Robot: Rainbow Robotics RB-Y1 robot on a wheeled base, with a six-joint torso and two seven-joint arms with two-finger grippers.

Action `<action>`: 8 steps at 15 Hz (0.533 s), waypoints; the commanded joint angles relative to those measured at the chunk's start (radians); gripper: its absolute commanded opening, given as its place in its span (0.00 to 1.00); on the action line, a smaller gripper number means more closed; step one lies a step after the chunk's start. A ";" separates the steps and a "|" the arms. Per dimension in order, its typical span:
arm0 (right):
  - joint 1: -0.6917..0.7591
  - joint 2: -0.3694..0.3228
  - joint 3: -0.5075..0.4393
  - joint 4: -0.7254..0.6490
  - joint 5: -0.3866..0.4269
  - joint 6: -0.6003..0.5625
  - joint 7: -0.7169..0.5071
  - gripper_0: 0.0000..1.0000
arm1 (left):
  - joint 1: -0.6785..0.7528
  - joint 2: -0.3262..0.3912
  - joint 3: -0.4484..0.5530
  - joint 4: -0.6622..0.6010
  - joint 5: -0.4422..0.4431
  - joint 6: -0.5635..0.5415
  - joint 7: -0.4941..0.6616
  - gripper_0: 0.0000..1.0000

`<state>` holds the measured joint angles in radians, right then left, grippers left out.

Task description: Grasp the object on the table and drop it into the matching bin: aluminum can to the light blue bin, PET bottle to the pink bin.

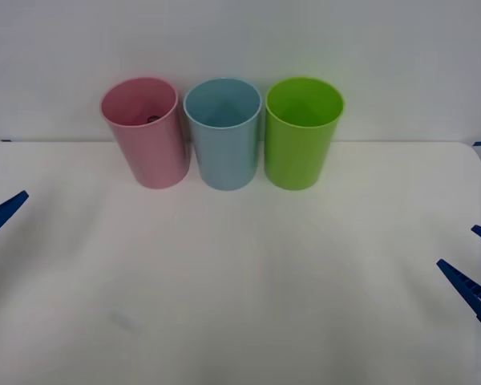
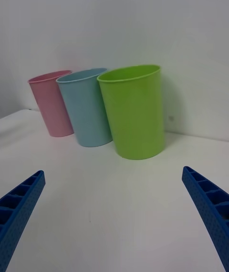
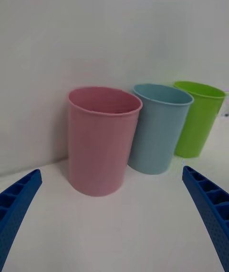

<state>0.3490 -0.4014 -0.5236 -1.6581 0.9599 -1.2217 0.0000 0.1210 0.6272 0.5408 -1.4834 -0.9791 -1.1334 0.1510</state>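
Left gripper [image 3: 112, 224], at the worktop's [image 1: 240, 305] left edge: fingers [image 3: 19, 200] spread wide, holding nothing. Pink bin [image 1: 144, 132], blue bin [image 1: 223, 135] and green bin [image 1: 301, 133] stand upright in a touching row at the back. A small dark shape inside the pink bin may be the bottle [image 1: 151, 119]. Right gripper [image 2: 112, 224], at the right edge: fingers [image 2: 210, 205] equally wide, empty.
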 commanded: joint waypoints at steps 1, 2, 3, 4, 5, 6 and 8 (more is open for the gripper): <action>0.000 0.000 0.000 0.000 0.000 0.000 0.000 1.00 | 0.062 0.003 0.059 0.000 -0.021 -0.083 -0.022 1.00; 0.000 0.000 0.000 0.000 0.000 0.000 0.000 1.00 | 0.082 0.006 0.067 0.002 -0.021 -0.095 -0.053 1.00; 0.000 0.000 0.000 0.000 0.000 0.000 0.000 1.00 | 0.109 0.009 0.071 0.000 -0.021 -0.098 -0.085 1.00; 0.000 0.000 0.000 0.000 0.000 0.000 0.000 1.00 | 0.131 0.009 0.073 0.002 -0.021 -0.103 -0.097 1.00; 0.000 0.000 0.000 0.000 0.000 0.000 0.000 1.00 | 0.152 0.009 0.071 0.000 -0.018 -0.111 -0.107 1.00; 0.000 0.000 0.000 0.000 0.000 0.000 0.000 1.00 | 0.166 0.009 0.068 0.002 -0.015 -0.115 -0.113 1.00; 0.000 0.000 0.000 0.000 0.000 0.000 0.000 1.00 | 0.204 0.009 0.051 0.002 -0.015 -0.120 -0.160 1.00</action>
<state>0.3491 -0.4014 -0.5236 -1.6581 0.9599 -1.2217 0.0000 0.3108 0.6367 0.6006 -1.4823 -0.9943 -1.2519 0.0097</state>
